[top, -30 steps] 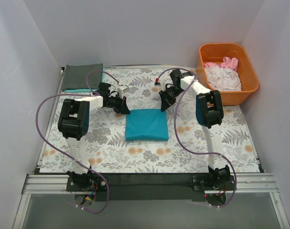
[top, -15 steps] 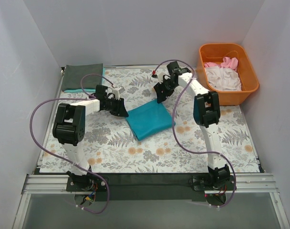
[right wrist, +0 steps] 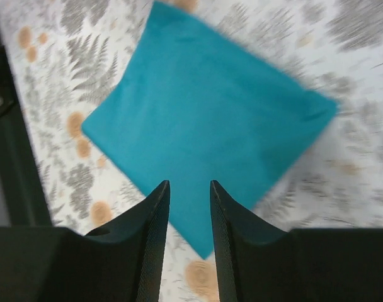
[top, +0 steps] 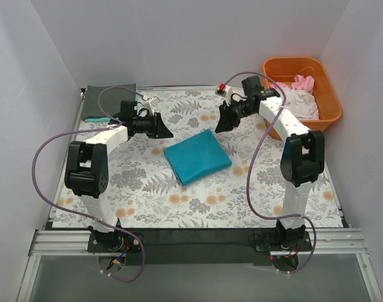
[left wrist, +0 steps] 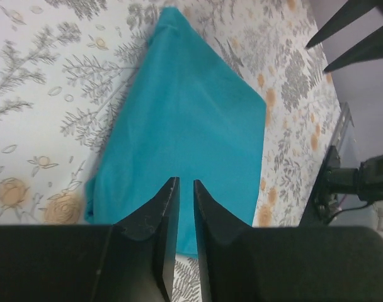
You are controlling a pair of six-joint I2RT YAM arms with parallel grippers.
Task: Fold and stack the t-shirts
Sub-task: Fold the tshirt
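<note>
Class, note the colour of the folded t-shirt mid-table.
The folded t-shirt is plain teal, seen best in the right wrist view.

Left white-and-black arm [top: 91, 165]: elbow folded high over its base, forearm running forward and to the right, clear of the surface. Black two-finger left gripper [top: 161, 129] points right and slightly down; in the wrist view, left gripper [left wrist: 184, 184] jaws sit a narrow slit apart.

Right white-and-black arm [top: 300, 160]: upright from its base, forearm stretched left. Black two-finger right gripper [top: 223, 124] angles down-left; in the wrist view, right gripper [right wrist: 186, 184] jaws show a wider gap. The two grippers are well apart.
</note>
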